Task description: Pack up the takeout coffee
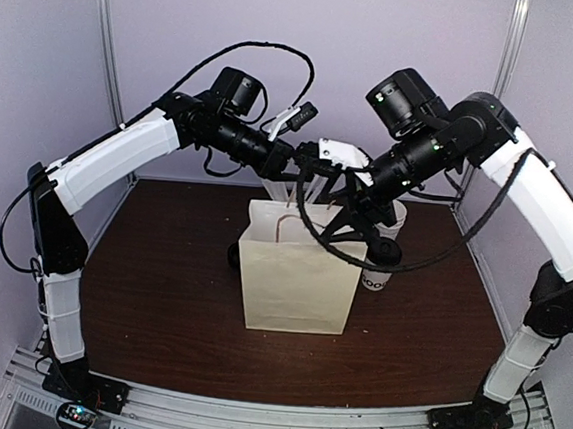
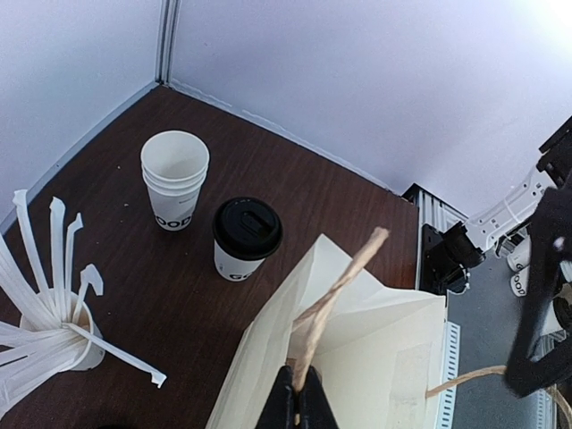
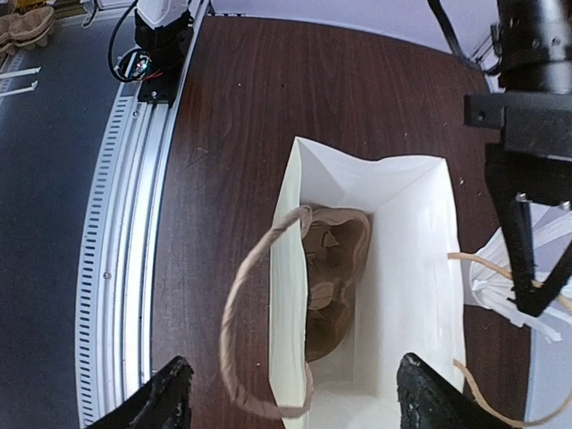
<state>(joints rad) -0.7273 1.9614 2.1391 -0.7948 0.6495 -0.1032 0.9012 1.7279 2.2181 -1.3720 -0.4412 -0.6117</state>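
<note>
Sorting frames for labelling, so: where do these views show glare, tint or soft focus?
Top external: evenly lit, soft overall, booth walls tinted lilac. Left wrist: upper right corner blown out white; takeout coffee sharp, bag handle blurred close to the lens. Right wrist: right gripper shows dark, blurred fingers; paper bag interior bright, nearly washed out.

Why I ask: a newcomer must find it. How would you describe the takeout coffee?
On the table, near the paper bag, the takeout coffee stands beside a stack of lidless cups. Unlike that stack and the straw-filled cup, it has a black lid.
</note>
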